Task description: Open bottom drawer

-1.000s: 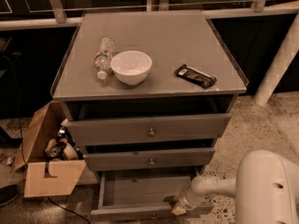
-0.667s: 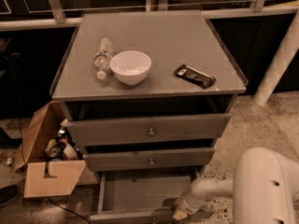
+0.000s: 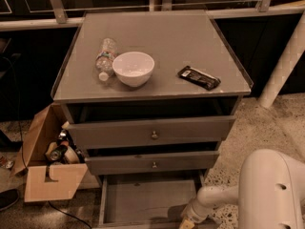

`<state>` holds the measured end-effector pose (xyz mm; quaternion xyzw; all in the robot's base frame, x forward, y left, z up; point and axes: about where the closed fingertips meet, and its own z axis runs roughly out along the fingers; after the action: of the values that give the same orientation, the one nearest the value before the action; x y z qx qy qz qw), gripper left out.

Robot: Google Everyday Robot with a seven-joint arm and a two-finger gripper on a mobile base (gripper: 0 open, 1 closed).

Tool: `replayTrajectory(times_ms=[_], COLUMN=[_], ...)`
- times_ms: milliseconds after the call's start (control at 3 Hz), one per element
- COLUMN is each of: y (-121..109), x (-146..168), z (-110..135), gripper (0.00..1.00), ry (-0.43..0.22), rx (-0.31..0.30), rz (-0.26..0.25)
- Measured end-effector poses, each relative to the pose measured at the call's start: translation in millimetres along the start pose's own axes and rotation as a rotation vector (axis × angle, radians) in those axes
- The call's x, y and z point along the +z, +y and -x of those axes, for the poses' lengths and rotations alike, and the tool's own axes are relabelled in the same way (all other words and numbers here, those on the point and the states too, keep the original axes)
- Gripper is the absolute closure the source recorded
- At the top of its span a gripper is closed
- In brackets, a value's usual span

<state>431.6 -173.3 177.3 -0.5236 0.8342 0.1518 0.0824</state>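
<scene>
The bottom drawer of the grey cabinet stands pulled far out, its plain grey tray showing. Its front and knob are cut off by the lower edge of the view. My gripper is at the drawer's front right corner, at the very bottom of the view, with the white arm reaching in from the right. The mid-sized drawer and the tallest top drawer each stand a little way out, each with a small brass knob.
On the cabinet top lie a plastic bottle, a white bowl and a dark snack packet. An open cardboard box with cans stands on the floor at the left. A white post rises at the right.
The arm and gripper have shifted slightly down and right at the drawer's front edge. The bottom drawer stays pulled out; the things on top have not moved.
</scene>
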Motion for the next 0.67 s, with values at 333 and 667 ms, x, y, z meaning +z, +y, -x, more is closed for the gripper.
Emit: replayTrajectory(times_ms=[333,667], y=[0,-17], x=[0,5], z=[0,13], gripper=[1.00,1.00], ry=[0.000,0.000], rx=[0.000,-0.006], rz=[0.000,0.017])
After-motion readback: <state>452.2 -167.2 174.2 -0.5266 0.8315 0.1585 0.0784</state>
